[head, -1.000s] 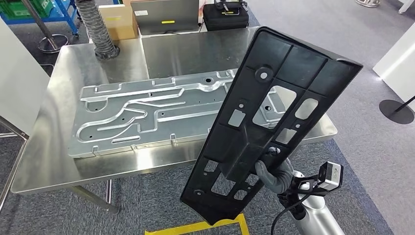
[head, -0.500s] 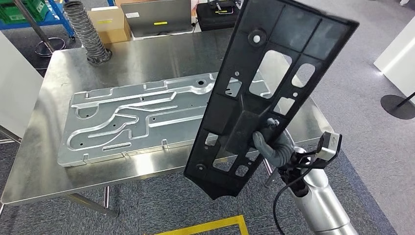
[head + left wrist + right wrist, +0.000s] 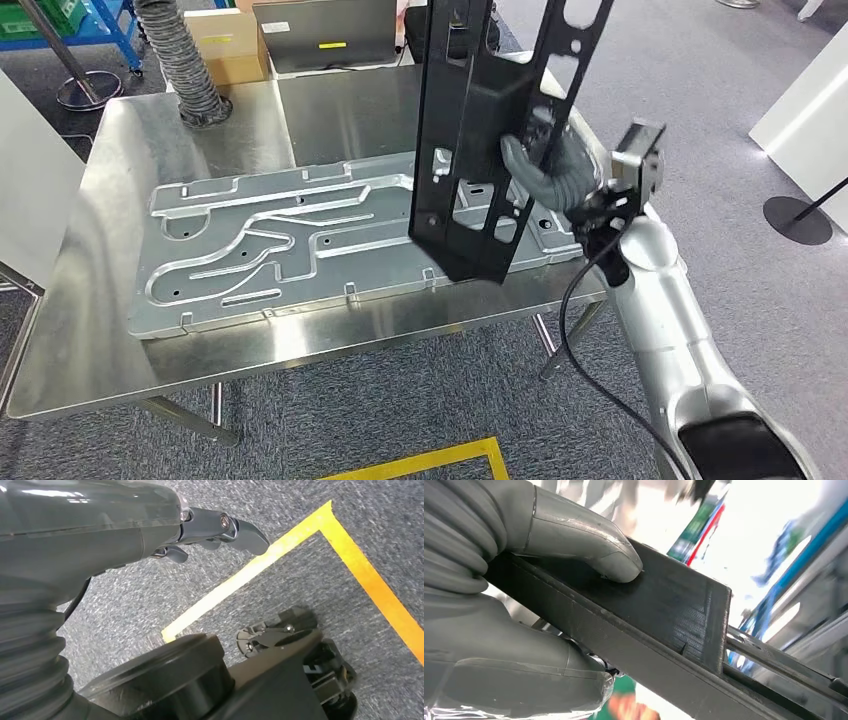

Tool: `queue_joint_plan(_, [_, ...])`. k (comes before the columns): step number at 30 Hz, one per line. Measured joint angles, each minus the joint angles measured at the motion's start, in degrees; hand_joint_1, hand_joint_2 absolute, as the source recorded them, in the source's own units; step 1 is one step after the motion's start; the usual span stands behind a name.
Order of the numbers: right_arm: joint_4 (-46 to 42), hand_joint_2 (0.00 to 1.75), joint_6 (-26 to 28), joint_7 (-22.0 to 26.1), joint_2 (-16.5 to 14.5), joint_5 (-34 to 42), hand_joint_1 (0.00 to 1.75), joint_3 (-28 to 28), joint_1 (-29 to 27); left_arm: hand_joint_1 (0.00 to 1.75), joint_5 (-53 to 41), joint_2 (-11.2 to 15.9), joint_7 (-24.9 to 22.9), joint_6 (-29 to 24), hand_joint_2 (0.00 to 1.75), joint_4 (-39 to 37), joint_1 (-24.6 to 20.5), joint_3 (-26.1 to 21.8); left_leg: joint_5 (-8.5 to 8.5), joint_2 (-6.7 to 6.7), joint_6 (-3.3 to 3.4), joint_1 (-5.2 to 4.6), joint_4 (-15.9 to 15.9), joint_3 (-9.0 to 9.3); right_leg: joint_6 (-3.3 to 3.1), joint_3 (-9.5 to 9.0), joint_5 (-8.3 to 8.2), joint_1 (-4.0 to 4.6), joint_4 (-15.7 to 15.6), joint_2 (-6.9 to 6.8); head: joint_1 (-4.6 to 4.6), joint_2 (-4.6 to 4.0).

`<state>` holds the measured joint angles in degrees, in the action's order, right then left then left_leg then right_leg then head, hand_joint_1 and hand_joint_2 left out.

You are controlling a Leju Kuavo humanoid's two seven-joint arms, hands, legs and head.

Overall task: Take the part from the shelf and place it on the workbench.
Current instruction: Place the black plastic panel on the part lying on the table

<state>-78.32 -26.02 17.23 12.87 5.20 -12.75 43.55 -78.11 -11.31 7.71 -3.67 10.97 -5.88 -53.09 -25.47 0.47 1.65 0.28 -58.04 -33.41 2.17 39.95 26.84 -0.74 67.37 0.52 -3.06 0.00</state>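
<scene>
No text, number or brand can be read. A box (image 3: 228,45) behind the counter (image 3: 120,345) carries a yellow label (image 3: 221,40) whose print is too small to make out. A grey case (image 3: 325,35) beside it has a white label (image 3: 277,27) and a yellow strip (image 3: 331,45), both illegible. In the right wrist view, the blurred green and red shapes behind the part (image 3: 659,630) could be signs, but no letters show on them.
</scene>
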Motion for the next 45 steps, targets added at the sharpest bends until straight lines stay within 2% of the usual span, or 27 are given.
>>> queue_joint_plan(2, [4.54,1.75,1.18,-0.19,-0.08,-3.01,1.75,-0.44,6.02,0.00,-0.03,0.00,0.59,0.07,1.75,0.00,-0.01,0.00,-0.28,0.06,-0.33,-0.29,-0.38,-0.17,-0.55,-2.81,-2.67,0.23,-6.63,0.07,-0.01,0.00])
queue_joint_plan(3, [6.94,1.75,1.65,-0.05,-0.11,-4.52,1.75,-0.99,8.95,0.00,-0.03,0.01,0.86,0.09,1.75,0.00,0.00,0.00,-0.36,0.09,-0.55,-0.43,-0.49,-0.28,-0.84,-3.37,-3.02,0.35,-8.19,0.14,-0.01,0.00])
queue_joint_plan(7, [17.24,1.75,4.65,1.05,-0.03,-13.43,1.75,-5.68,19.60,0.00,-0.05,0.08,1.92,0.09,1.75,0.00,0.03,0.01,-1.13,0.09,-1.60,-0.54,-1.29,-0.76,-1.98,-3.48,-3.03,0.09,-8.98,0.35,-0.01,0.00])
queue_joint_plan(9, [21.40,1.75,5.81,1.57,0.17,-16.99,1.75,-8.64,23.79,0.00,-0.08,0.12,2.32,0.10,1.75,0.00,0.11,0.01,-3.72,0.02,-2.11,-0.35,-5.90,-2.82,-2.52,-3.78,-3.08,-0.15,-9.26,0.40,-0.02,0.00])
queue_joint_plan(11, [24.82,1.75,8.14,2.02,0.25,-22.61,1.75,-11.86,26.92,0.00,-0.05,0.12,2.81,0.13,1.75,0.00,0.09,0.01,-6.86,0.01,-2.45,-0.12,-13.70,-6.50,-2.84,-3.91,-2.95,-0.12,-9.25,0.46,-0.02,0.00])
queue_joint_plan(12, [26.42,1.75,9.75,2.26,0.26,-26.40,1.75,-13.90,28.09,0.00,-0.03,0.12,3.02,0.14,1.75,0.00,0.03,0.00,-7.41,0.02,-2.57,-0.01,-16.45,-7.91,-2.89,-4.02,-2.86,-0.11,-9.24,0.55,-0.02,0.00])
queue_joint_plan(13, [27.83,1.75,11.44,2.50,0.26,-30.26,1.75,-16.11,28.98,0.00,-0.03,0.13,3.17,0.18,1.75,0.00,-0.03,0.00,-6.83,0.02,-2.62,0.08,-17.17,-8.38,-2.88,-4.20,-2.74,-0.11,-9.22,0.69,-0.02,0.00])
queue_joint_plan(14, [29.13,1.75,13.12,2.69,0.26,-33.91,1.75,-18.47,29.61,0.00,-0.03,0.15,3.23,0.22,1.75,0.00,-0.04,0.00,-5.12,0.03,-2.60,0.17,-15.46,-7.73,-2.82,-4.44,-2.58,-0.11,-9.18,0.88,-0.02,0.00])
queue_joint_plan(16, [31.41,1.75,16.15,2.91,0.28,-39.61,1.75,-22.95,30.41,0.00,-0.06,0.22,3.27,0.33,1.75,0.00,0.08,0.00,-0.81,0.04,-2.33,0.26,-8.00,-4.32,-2.53,-4.89,-2.13,-0.06,-9.02,1.23,-0.01,0.00])
queue_joint_plan(17, [32.49,1.75,17.52,2.96,0.29,-41.77,1.75,-25.00,30.71,0.00,-0.08,0.26,3.29,0.38,1.75,0.00,0.14,0.00,0.46,0.04,-2.16,0.20,-4.52,-2.70,-2.34,-4.92,-1.97,0.04,-8.88,1.36,-0.01,0.00])
queue_joint_plan(19, [34.74,1.75,20.00,2.94,0.31,-45.34,1.75,-28.76,30.96,0.00,-0.13,0.28,3.30,0.50,1.75,-0.01,0.14,0.00,0.52,0.05,-1.84,0.06,-1.39,-1.25,-1.85,-4.66,-1.92,0.24,-8.81,1.49,-0.01,0.00])
queue_joint_plan(21, [36.93,1.75,21.90,2.77,0.31,-47.88,1.75,-31.98,30.44,0.00,-0.21,0.27,3.29,0.56,1.75,-0.01,0.08,0.00,0.34,0.06,-1.35,0.18,-0.56,-1.09,-1.27,-4.53,-1.92,0.25,-8.89,1.48,-0.01,0.00])
queue_joint_plan(23, [39.03,1.75,23.35,2.70,0.07,-49.08,1.75,-34.40,29.57,0.00,-0.31,0.26,3.28,0.57,1.75,0.00,-0.01,0.00,0.59,0.14,-0.71,0.39,0.04,-0.85,-0.68,-3.70,-0.65,0.14,-7.10,1.03,-0.01,0.00])
queue_joint_plan(26, [42.55,1.75,24.84,3.21,-1.27,-49.63,1.75,-36.83,27.96,0.00,-0.35,0.25,3.28,0.57,1.75,-0.01,-0.20,0.00,0.61,0.37,-0.16,0.36,0.31,-0.66,0.06,1.57,3.74,-0.02,2.92,0.40,-0.01,0.00])
queue_joint_plan(27, [43.83,1.75,25.04,3.45,-1.80,-49.77,1.75,-37.46,27.12,0.00,-0.33,0.25,3.29,0.57,1.75,-0.01,-0.22,0.00,0.54,0.41,-0.10,0.34,0.30,-0.61,0.21,3.32,4.39,-0.06,5.83,0.36,0.00,0.00])
queue_joint_plan(28, [45.06,1.75,25.12,3.74,-2.28,-49.93,1.75,-38.01,26.21,0.00,-0.31,0.25,3.32,0.57,1.75,0.00,-0.22,0.00,0.45,0.42,-0.08,0.34,0.27,-0.53,0.28,4.24,4.03,-0.10,6.91,0.34,0.00,0.00])
queue_joint_plan(29, [46.18,1.75,25.14,4.05,-2.69,-50.07,1.75,-38.48,25.35,0.00,-0.26,0.25,3.37,0.57,1.75,-0.01,-0.22,0.00,0.33,0.38,-0.13,0.34,0.20,-0.45,0.27,4.04,2.59,-0.14,5.67,0.32,0.00,0.00])
queue_joint_plan(31, [48.00,1.75,25.17,4.58,-3.29,-50.23,1.75,-39.13,24.25,0.00,-0.14,0.24,3.51,0.55,1.75,-0.01,-0.22,0.00,-0.07,0.27,-0.44,0.33,-0.09,-0.31,0.01,1.07,-1.65,-0.18,-1.79,0.29,0.00,0.00])
queue_joint_plan(33, [49.42,1.75,25.21,4.89,-3.86,-50.24,1.75,-39.62,23.81,0.00,0.00,0.24,3.59,0.49,1.75,-0.01,-0.29,0.00,-0.53,0.17,-0.95,0.12,-0.45,-0.31,-0.59,-1.45,-3.96,0.12,-7.58,0.35,-0.01,0.00])
queue_joint_plan(35, [50.61,1.75,25.18,5.18,-4.22,-50.24,1.75,-40.08,23.41,0.00,0.11,0.25,3.62,0.39,1.75,0.00,-0.37,0.00,-0.76,0.12,-1.49,-0.07,-0.47,-0.24,-1.28,-1.91,-3.99,0.50,-8.52,0.41,-0.01,0.00])
queue_joint_plan(37, [51.42,1.75,25.07,5.41,-4.25,-50.24,1.75,-40.45,23.05,0.00,0.18,0.28,3.66,0.28,1.75,0.00,-0.41,0.00,-1.21,0.08,-2.07,-0.06,-0.62,-0.16,-1.93,-2.20,-3.94,0.31,-8.82,0.33,-0.01,0.00])
queue_joint_plan(39, [51.94,1.75,25.00,5.50,-3.87,-50.22,1.75,-40.74,22.92,0.00,0.25,0.31,3.71,0.20,1.75,0.00,-0.41,0.00,-3.34,0.02,-2.59,0.02,-3.93,-1.48,-2.58,-2.69,-3.94,-0.01,-9.26,0.12,-0.02,0.00])
queue_joint_plan(41, [52.34,0.87,24.97,5.60,-3.04,-50.20,0.87,-41.14,22.68,0.00,0.26,0.32,3.75,0.17,1.75,0.00,-0.37,0.00,-6.80,0.01,-2.91,0.18,-11.60,-5.08,-2.99,-3.00,-3.78,0.02,-9.33,-0.12,-0.02,0.00])
queue_joint_plan(42, [52.51,0.44,24.98,5.67,-2.62,-50.20,0.44,-41.33,22.44,0.00,0.23,0.32,3.76,0.17,1.75,0.00,-0.37,-0.01,-7.89,0.01,-3.02,0.24,-15.17,-6.89,-3.07,-3.10,-3.70,0.07,-9.30,-0.19,-0.02,0.00])
queue_joint_plan(43, [52.67,0.00,25.00,5.74,-2.25,-50.19,0.00,-41.47,22.14,0.00,0.17,0.32,3.76,0.14,1.75,0.00,-0.40,-0.01,-7.93,0.01,-3.06,0.26,-17.00,-7.95,-3.10,-3.22,-3.62,0.10,-9.28,-0.23,-0.02,0.00])
queue_joint_plan(44, [52.83,0.00,25.05,5.80,-2.00,-50.17,0.00,-41.53,21.85,0.00,0.09,0.32,3.76,0.07,1.75,0.00,-0.42,-0.01,-6.82,0.01,-3.03,0.27,-16.46,-7.89,-3.09,-3.37,-3.52,0.11,-9.25,-0.23,-0.02,0.00])
queue_joint_plan(45, [52.96,0.00,25.10,5.88,-1.86,-50.13,0.00,-41.56,21.63,0.00,0.02,0.33,3.73,-0.03,1.75,0.00,-0.44,-0.01,-4.80,0.02,-2.90,0.27,-13.63,-6.69,-3.02,-3.57,-3.40,0.11,-9.19,-0.19,-0.02,0.00])
